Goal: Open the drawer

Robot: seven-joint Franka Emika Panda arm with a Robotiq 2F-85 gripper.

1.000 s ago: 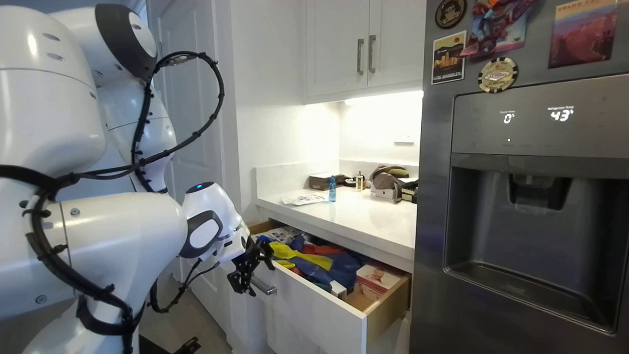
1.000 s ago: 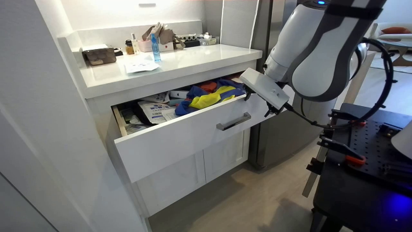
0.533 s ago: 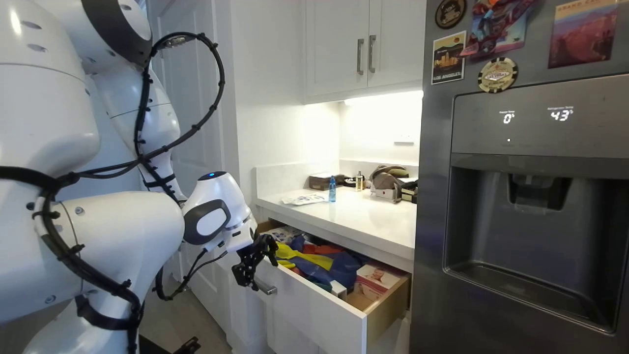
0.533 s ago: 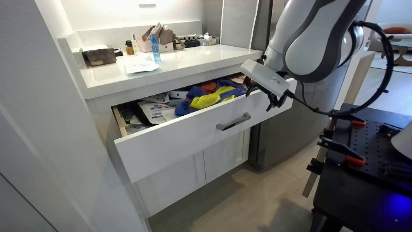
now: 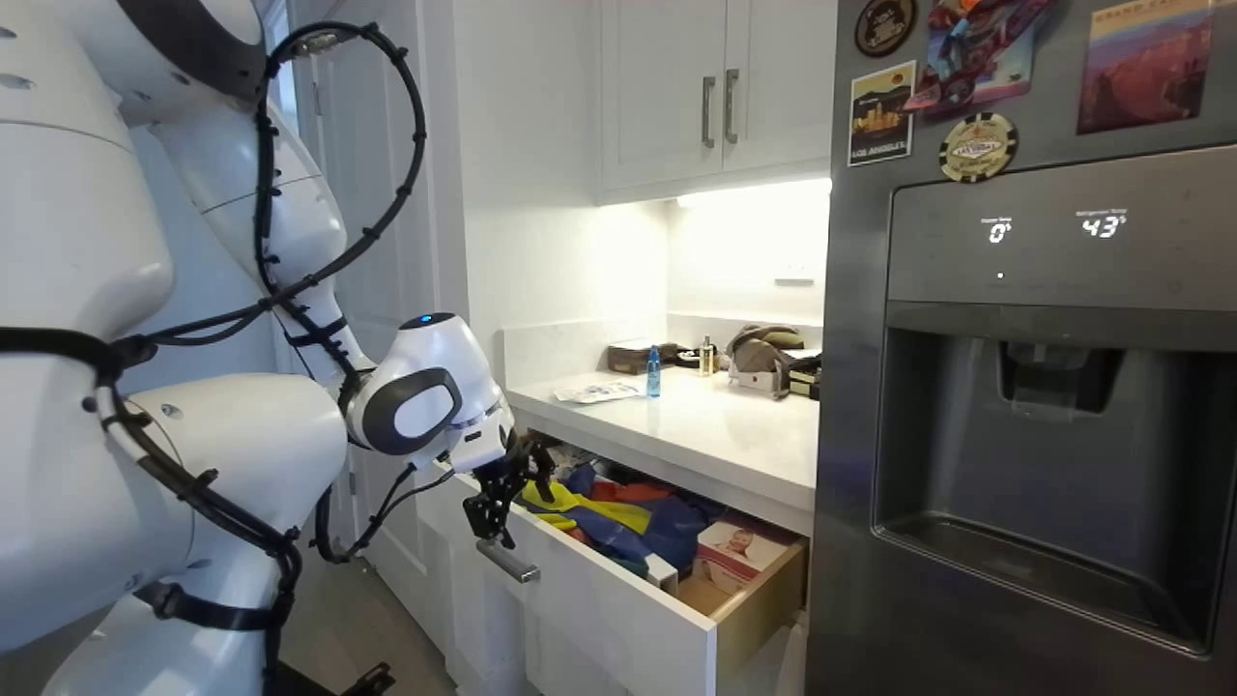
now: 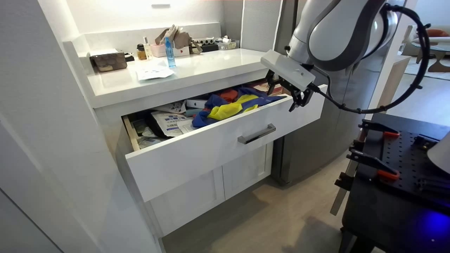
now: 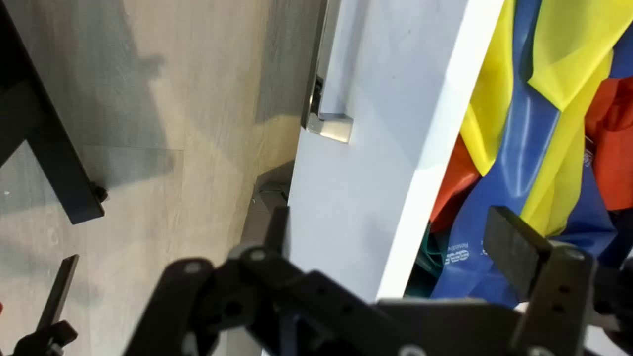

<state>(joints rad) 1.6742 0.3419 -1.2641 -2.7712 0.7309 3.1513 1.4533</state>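
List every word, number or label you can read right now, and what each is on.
"0" on the fridge display
"43" on the fridge display
"LOS ANGELES" on the yellow card
"GRAND CA…", rest blurred, on the canyon card
"Resisti…", upside down, on the blue strip in the drawer
Too small or blurred to read: display captions, chip-shaped disc, dark round disc, counter paper, white packet.

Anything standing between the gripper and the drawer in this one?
Nothing visible: the open gripper straddles the front of the drawer. In the wrist view, blue and yellow material lies inside, beneath the inner finger; going lower might press into it.
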